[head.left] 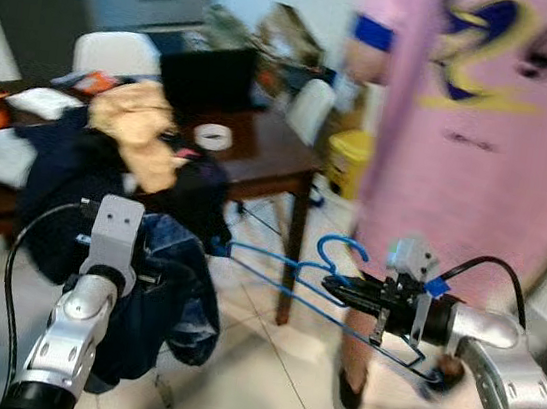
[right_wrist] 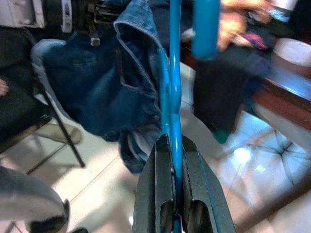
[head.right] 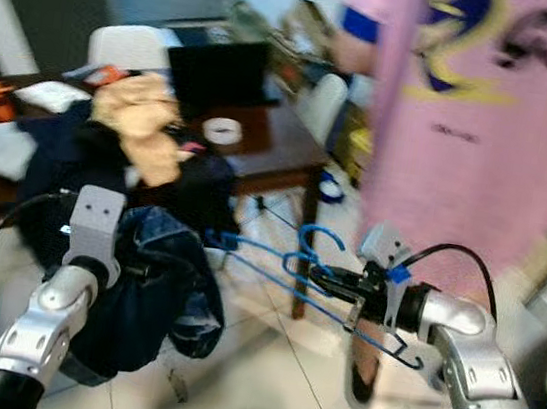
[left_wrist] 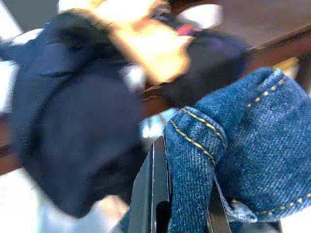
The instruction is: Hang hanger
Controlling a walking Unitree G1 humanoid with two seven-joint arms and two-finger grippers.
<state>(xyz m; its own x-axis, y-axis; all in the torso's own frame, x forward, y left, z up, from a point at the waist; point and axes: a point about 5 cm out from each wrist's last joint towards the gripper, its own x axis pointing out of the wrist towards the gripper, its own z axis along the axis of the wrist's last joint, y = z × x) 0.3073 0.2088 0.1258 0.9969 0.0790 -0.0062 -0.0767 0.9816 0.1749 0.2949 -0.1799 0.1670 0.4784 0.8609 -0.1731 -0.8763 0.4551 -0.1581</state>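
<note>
Left eye view: blue wire hanger (head.left: 317, 276), thin w/ curled hook on top, sits low in front of the robot, one end poking into the jeans (head.left: 166, 296) and the other reaching toward the right arm. Right gripper (head.left: 335, 289) is clamped on the hanger's neck just under the hook. Left gripper is buried in the jeans, which hang below a pile of dark clothes (head.left: 65, 182) on a brown table (head.left: 270, 154); a person in a pink shirt (head.left: 485, 132) stands just behind the hanger. Left wrist view: left gripper's black fingers (left_wrist: 151, 194) press against a denim fold, pinched on the jeans. Right wrist view: right gripper's fingers (right_wrist: 160, 194) closed tight w/ the blue wire between them, hanger running away toward the jeans, hook blurred close to the camera
</note>
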